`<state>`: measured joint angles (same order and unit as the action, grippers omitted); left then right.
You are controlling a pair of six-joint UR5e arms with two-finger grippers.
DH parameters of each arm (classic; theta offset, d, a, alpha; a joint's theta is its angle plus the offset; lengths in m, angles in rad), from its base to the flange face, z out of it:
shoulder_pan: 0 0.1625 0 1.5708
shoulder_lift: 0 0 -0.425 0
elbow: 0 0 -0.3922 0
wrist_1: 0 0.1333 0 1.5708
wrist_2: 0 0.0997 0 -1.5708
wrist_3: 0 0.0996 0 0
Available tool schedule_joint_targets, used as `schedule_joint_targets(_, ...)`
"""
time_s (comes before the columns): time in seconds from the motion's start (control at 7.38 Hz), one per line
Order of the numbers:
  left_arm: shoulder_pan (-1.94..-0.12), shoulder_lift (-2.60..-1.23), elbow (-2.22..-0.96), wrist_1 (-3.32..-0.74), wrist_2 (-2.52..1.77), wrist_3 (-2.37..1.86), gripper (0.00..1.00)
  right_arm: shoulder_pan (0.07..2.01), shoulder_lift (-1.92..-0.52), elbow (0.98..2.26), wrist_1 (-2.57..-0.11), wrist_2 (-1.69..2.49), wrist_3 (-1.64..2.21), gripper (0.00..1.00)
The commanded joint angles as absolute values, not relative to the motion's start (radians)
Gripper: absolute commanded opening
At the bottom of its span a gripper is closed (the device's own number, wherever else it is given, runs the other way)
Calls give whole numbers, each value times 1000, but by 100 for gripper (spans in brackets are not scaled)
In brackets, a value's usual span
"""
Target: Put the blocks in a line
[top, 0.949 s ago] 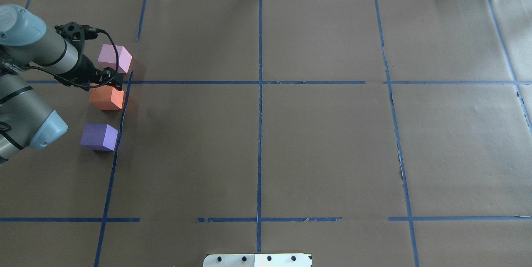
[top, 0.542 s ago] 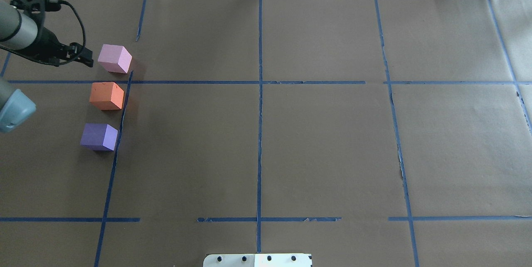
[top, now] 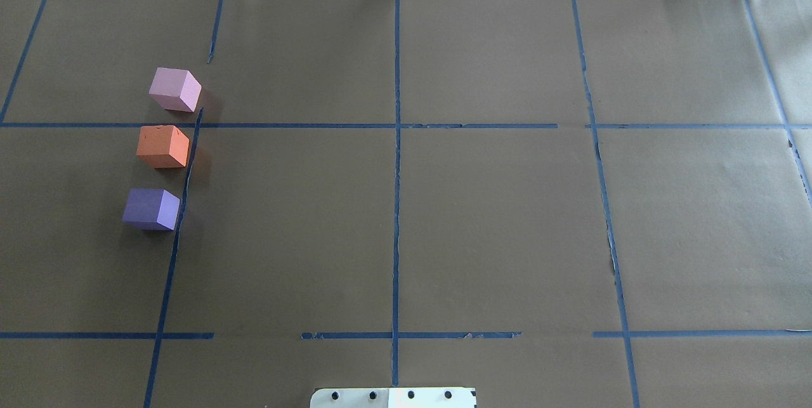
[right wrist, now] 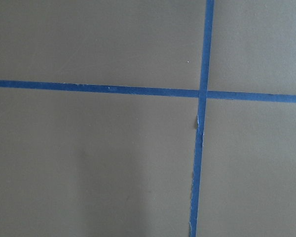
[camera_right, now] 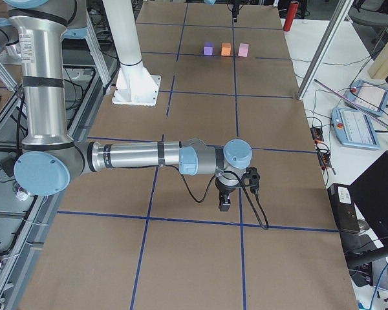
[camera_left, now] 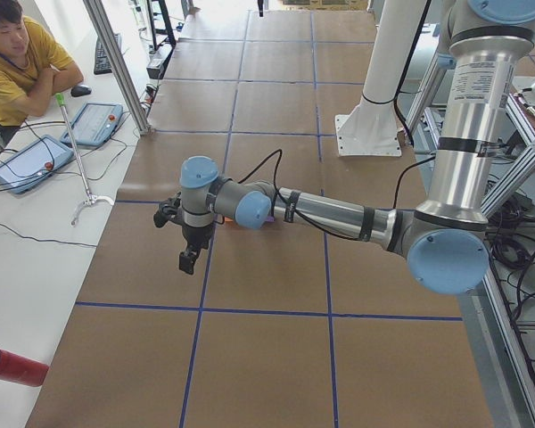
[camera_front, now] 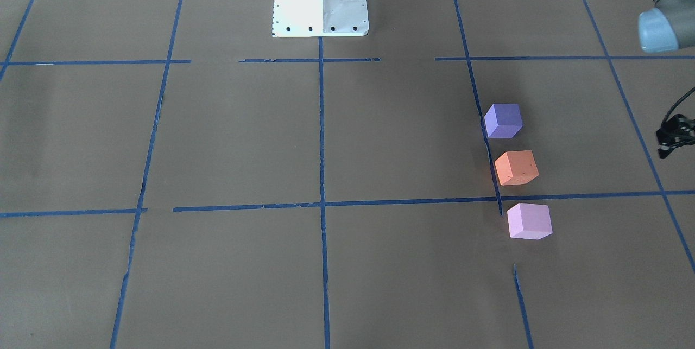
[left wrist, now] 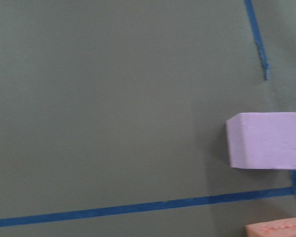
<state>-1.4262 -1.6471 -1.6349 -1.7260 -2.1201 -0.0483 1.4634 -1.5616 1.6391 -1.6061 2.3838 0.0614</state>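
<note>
L claw [camera_left: 186, 265], state unclear, sits well apart from 3 blocks [top: 163, 146] lining blue tape [top: 184, 186].

Three blocks [top: 163, 147] apart, in line

The left wrist view's bottom edge cuts off the orange block [left wrist: 276, 229]. The front view's right edge cuts the left gripper [camera_front: 669, 140], its jaws unreadable.
</note>
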Motion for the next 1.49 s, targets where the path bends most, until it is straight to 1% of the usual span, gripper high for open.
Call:
schedule_joint_targets(0.0,-1581,-1544,-1631,-1720,-2190,9,100,1463,-1562,1638,-1606,2384,61,100)
schedule_joint_targets(0.95,-1582,-1557,-1646,-1726,-2241,3,100,1463,-1562,1640,-1606,2384,61,100)
schedule_joint_targets(1.36,-1582,-1559,-1629,-1727,-2241,8,100,1463,-1562,1638,-1606,2384,61,100)
